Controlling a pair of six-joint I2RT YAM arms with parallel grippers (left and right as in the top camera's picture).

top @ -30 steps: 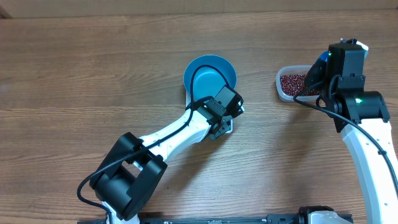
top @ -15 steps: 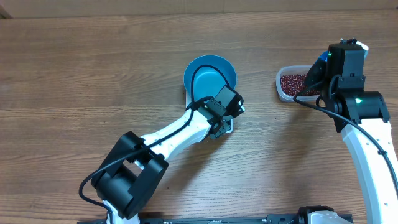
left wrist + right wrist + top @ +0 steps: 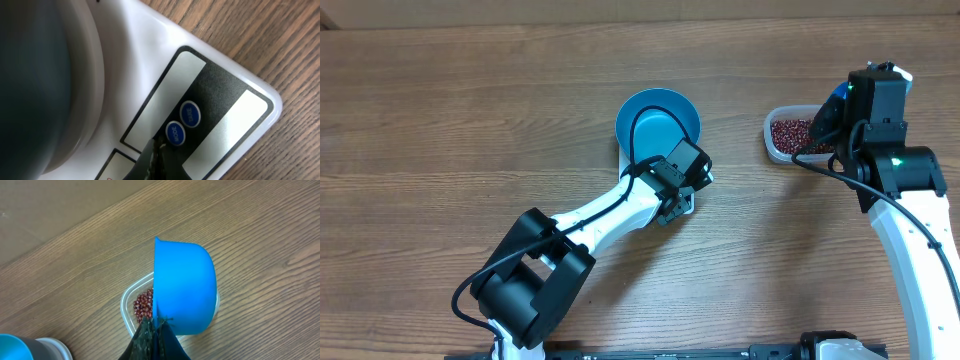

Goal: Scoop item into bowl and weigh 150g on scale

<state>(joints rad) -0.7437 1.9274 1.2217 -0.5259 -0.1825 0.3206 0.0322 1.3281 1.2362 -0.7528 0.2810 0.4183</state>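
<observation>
Left gripper [image 3: 156, 150], jaws together, tip at the scale [image 3: 135, 45] MODE button [image 3: 175, 133], TARE [image 3: 190, 114] just beyond; right gripper [image 3: 156, 325] clamps blue scoop [image 3: 185, 290] over beans [image 3: 144, 305] in clear tub [image 3: 124, 302], well right of blue bowl [image 3: 670, 105] on the scale.

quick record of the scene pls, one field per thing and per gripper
bowl: sits on the scale, no beans seen inside
scale: under the bowl, button strip toward the left arm
beans: in the tub
tub: clear, to the right of the bowl, apart from it
scoop: blue, held above the tub
left gripper: shut, tips beside the mode button, contact unclear
right gripper: shut on the scoop
</observation>
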